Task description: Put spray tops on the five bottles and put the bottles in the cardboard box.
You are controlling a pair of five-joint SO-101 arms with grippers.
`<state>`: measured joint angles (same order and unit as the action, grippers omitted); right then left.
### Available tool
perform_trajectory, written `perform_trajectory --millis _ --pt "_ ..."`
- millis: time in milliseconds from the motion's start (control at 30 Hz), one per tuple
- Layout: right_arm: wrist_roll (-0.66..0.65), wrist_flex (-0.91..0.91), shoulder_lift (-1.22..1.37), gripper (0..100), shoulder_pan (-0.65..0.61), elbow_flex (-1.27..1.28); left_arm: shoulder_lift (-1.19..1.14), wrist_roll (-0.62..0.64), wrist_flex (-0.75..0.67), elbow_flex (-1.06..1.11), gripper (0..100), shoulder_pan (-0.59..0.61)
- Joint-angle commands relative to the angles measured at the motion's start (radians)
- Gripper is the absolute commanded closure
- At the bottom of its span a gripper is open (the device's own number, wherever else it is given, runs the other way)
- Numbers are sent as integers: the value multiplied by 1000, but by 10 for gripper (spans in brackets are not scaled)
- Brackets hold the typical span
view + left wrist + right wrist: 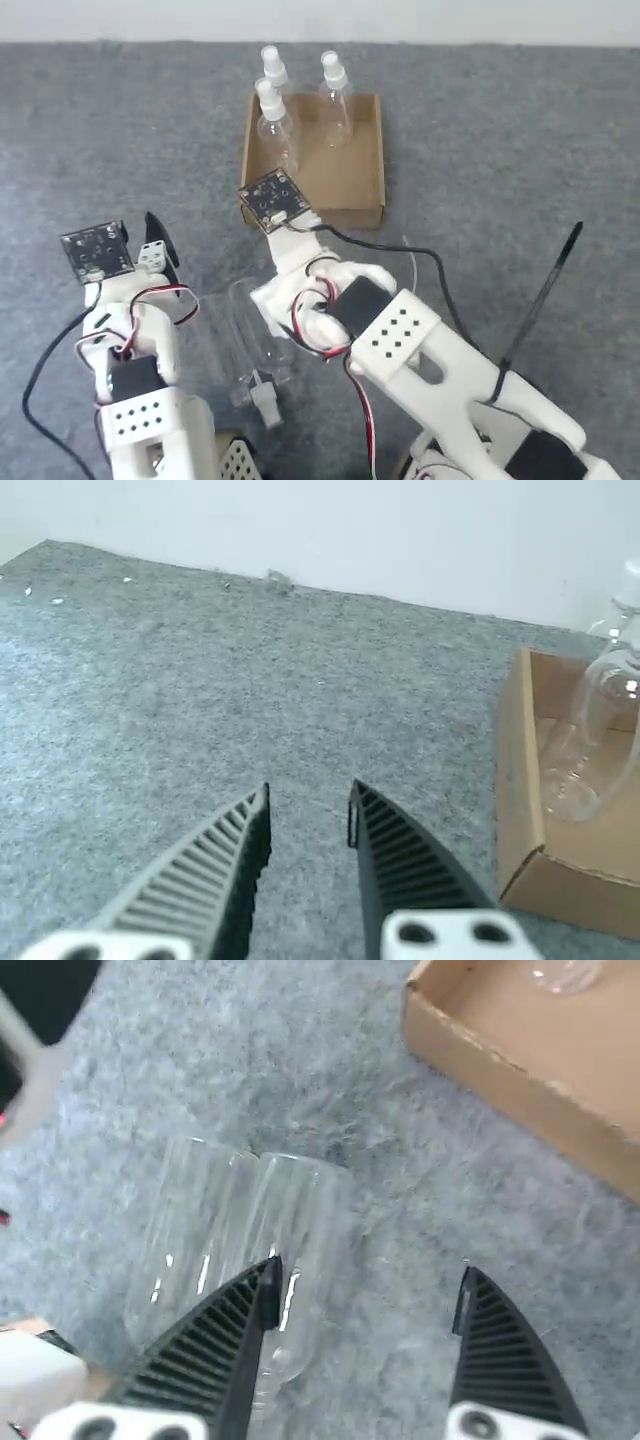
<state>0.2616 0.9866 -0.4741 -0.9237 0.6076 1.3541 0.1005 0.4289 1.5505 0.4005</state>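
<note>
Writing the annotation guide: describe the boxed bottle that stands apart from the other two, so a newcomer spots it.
Find the cardboard box on the grey carpet. Three clear bottles with white spray tops stand upright at its far end. Yours is the lone bottle near the middle of that end; the other two huddle in one corner, one behind the other.

Soft, even light comes from overhead onto the grey carpet [520,150]; shadows are faint, just a thin dark line under the edge of the cardboard box [520,810]; the white wall [400,530] glows bright; thin streaks of glare sit on the lying bottles [240,1230] and the standing bottles [277,125].
</note>
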Motion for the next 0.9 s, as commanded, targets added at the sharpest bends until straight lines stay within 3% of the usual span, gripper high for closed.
perform_trajectory --millis 0,300,767,867 --pt "83 7 -48 752 -22 -12 14 11 -32 -35 880 9" --pt "94 4 -28 752 -88 -11 14 11 -32 -35 880 11" --pt "83 -252 295 752 -85 -15 14 41 -52 -39 880 43" --pt "-6 -285 366 753 -84 -17 14 41 -52 -39 880 43"
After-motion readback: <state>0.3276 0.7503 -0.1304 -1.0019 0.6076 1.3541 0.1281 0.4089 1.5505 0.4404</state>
